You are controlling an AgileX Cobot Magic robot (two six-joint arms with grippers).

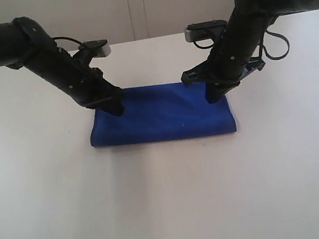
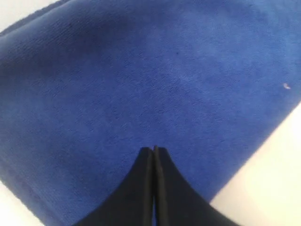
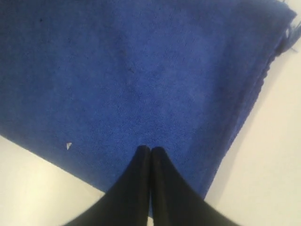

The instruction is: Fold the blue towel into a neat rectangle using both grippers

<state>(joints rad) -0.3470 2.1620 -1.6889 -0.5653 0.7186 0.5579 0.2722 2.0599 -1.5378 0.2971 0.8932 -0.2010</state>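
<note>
Two arms: black, they come in from the upper left and upper right corners of the exterior view and slant down and inward toward the middle of the frame.
Towel [image 1: 162, 114]: deep blue and plain, it lies flat on the white table [image 1: 173, 208] just above the centre of the frame. It is folded into a wide band with its long sides running left to right. The near long edge looks rounded.
Left gripper [image 1: 115, 109]: its tip comes down at the towel's far left corner, upper left of the cloth in the exterior view. The left wrist view shows the two tapering fingers pressed together with only a hairline seam between them, pinching nothing.
Right gripper [image 1: 213, 96]: its tip comes down at the towel's far right corner. Its fingers are also pressed together, with no cloth between them.
Contact: both tips hover a little above the cloth.
Layers: the right wrist view shows stacked edges along one short side of the towel, and a few loose threads [image 3: 286, 38] stick out at one corner.
Speck [image 2: 286, 86]: a tiny pale fleck lies on the blue cloth close to one edge.
</note>
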